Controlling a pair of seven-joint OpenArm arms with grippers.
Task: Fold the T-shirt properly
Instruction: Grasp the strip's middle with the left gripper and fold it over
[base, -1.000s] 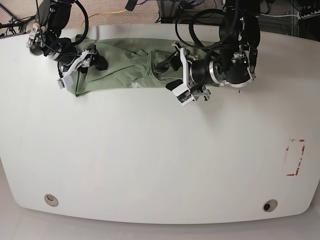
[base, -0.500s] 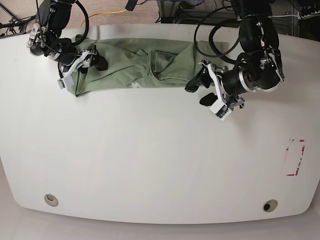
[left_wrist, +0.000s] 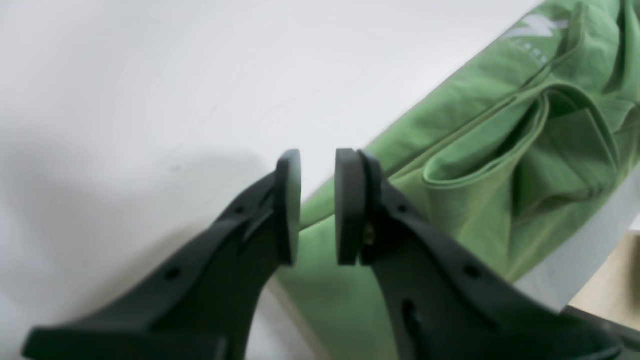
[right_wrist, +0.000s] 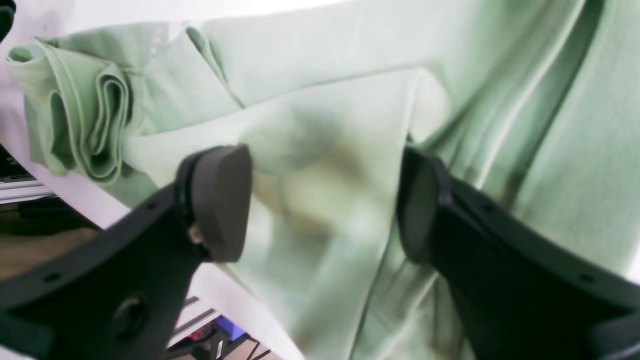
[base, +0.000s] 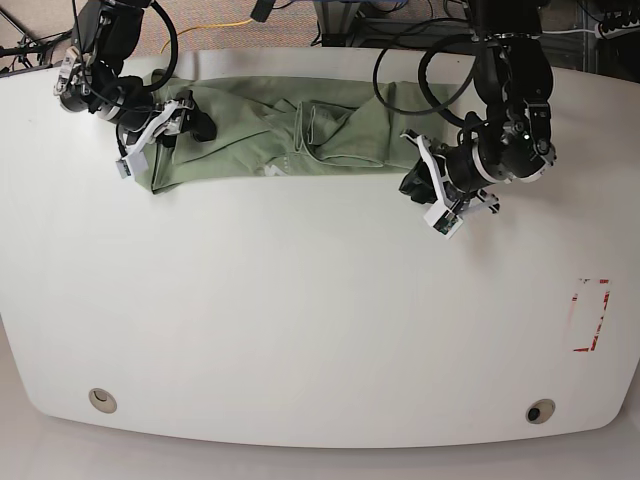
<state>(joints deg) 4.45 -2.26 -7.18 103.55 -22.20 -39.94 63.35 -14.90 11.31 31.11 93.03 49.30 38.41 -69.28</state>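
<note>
Beyond my left claw (left_wrist: 317, 210), nearly shut on nothing, the T-shirt (left_wrist: 500, 165) runs out of frame; under my wide-open, empty right claw (right_wrist: 320, 200) its bunched folds blur.

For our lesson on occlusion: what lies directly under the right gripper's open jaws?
Under the right gripper lies the T-shirt, sage-green, creased and bunched into folds at one end. The white table beneath that cloth is covered there, so unseen.

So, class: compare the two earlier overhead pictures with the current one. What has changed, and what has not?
The left gripper pulled off the T-shirt toward the picture's right side, then narrowed its jaws, holding nothing. The right gripper stayed open over the shirt's other end; the shirt barely shifted.
</note>
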